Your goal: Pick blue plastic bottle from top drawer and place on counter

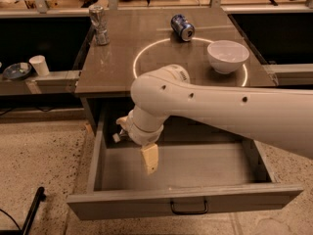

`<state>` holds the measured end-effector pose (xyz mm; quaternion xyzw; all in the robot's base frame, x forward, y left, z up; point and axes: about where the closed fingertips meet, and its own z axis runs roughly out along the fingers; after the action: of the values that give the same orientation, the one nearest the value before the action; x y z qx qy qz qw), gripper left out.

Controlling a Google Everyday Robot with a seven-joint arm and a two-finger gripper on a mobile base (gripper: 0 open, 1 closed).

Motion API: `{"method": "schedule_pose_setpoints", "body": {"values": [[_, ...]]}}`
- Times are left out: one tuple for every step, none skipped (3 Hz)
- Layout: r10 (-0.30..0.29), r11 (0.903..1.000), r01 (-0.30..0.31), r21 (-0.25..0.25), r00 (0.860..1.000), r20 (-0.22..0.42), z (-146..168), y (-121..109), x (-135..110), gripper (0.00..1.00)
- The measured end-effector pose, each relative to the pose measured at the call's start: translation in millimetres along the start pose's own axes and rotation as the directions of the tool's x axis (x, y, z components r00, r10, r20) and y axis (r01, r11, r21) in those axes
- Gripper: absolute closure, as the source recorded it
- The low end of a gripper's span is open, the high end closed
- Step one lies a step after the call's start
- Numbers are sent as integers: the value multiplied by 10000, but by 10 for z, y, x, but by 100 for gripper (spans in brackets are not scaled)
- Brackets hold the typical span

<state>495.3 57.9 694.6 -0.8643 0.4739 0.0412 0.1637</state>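
Observation:
The top drawer stands pulled open below the counter, which bears a thin white circle. My gripper hangs inside the drawer at its left half, pointing down just above the grey floor. The white arm reaches in from the right and covers the drawer's back left part. Of the blue plastic bottle only its white cap end shows, poking out left of my wrist; the rest is hidden behind the arm.
On the counter stand a white bowl, a short blue soda can lying on its side and a crushed silver can. A lower side shelf at left holds a white cup and a dish. A black bar lies on the floor.

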Motion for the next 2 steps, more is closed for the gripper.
{"method": "schedule_pose_setpoints", "body": {"values": [[631, 9980, -630, -81, 9980, 55, 486, -111, 96, 0], [1021, 9948, -1021, -38, 9941, 356, 674, -253, 179, 0]]}}
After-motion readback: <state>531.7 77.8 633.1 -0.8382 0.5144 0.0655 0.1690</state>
